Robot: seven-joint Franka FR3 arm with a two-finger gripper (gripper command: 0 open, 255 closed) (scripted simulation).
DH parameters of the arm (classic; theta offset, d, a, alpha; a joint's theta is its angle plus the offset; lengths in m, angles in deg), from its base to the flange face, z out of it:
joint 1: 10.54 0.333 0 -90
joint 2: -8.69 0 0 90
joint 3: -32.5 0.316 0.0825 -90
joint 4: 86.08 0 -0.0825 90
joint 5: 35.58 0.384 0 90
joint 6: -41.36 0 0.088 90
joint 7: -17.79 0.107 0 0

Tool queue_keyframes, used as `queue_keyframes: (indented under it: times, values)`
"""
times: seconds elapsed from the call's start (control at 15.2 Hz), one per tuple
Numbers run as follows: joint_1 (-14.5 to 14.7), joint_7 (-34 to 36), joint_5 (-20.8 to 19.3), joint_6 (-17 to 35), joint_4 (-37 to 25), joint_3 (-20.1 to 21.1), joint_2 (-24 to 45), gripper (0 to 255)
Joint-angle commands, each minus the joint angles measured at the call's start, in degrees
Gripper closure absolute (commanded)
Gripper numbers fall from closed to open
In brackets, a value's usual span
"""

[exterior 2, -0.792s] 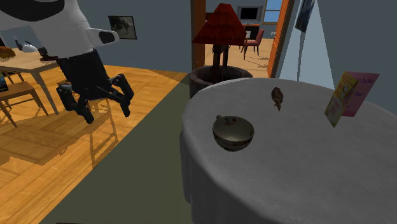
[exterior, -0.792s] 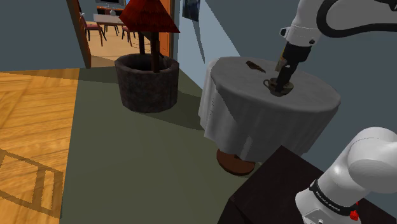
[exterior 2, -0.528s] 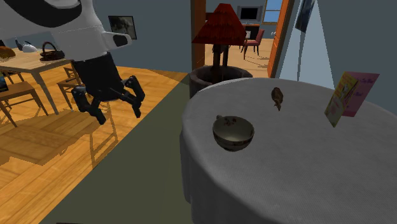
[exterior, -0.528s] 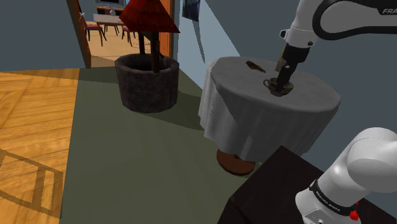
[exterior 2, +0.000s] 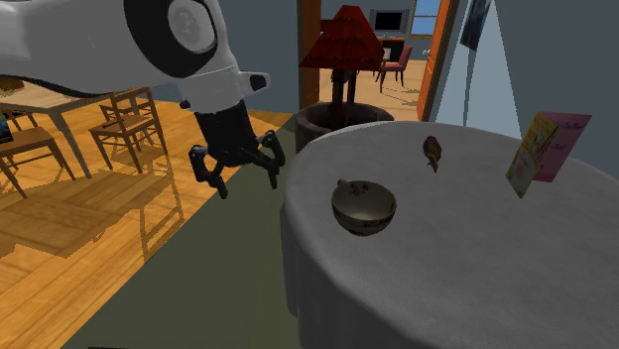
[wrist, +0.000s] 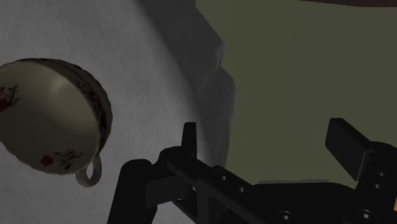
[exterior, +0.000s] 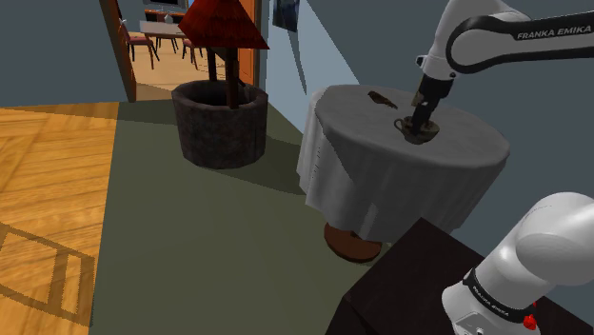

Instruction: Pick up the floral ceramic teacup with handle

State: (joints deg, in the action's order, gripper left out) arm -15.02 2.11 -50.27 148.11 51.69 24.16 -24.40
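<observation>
**Stand and table.** The dark stand (exterior: 405, 285) sits at the shoulder view's lower right, its corner close to the skirt of the round table (exterior 2: 446, 288). A pale cloth covers the table and hangs in folds over the rim.

**Teacup.** The teacup (exterior 2: 363, 206) stands upright on the cloth with its mouth up. It is near the second exterior view's left edge of the table top but inside the rim, with bare cloth on every side. It is pale with small red flower marks. The cup is wider than it is tall. Its longest line runs level, across the mouth and out through the handle (wrist: 89, 173). The handle points to the shoulder view's left, toward the table edge where the gripper hangs.

**Gripper.** The gripper (exterior 2: 248, 184) points downward beside that edge, apart from the cup. Its fingers stand apart with nothing between them. In the wrist view the cup lies off to one side of the fingers. The cloth's hanging edge runs by one finger (wrist: 189, 137), and the other is over the green floor (exterior: 190, 219).

**Farther on the table.** A small brown object (exterior 2: 432, 150) and an upright yellow-and-pink card (exterior 2: 544, 149) are well apart from the cup.

**Beyond the table.** A dark round planter (exterior: 221, 124) under a red shade (exterior: 224, 24) is well apart from the table, with open green floor between them. Farther off are the wooden floor (exterior: 48, 171) and a doorway (exterior: 143, 43).
</observation>
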Motion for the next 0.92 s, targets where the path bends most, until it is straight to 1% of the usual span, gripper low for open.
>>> queue_keyframes:
  times: [0.0,0.4,0.73,0.86]
  values:
    - [-1.0,-2.0,-1.3,2.3,-1.1,-2.1,2.8,0]
    - [-3.2,-7.2,-3.2,8.9,-5.3,-7.8,11.6,0]
    - [-4.6,-12.1,-2.7,13.7,-10.5,-12.2,20.1,0]
    - [-4.7,-12.4,-2.6,14.8,-10.4,-12.6,21.0,0]
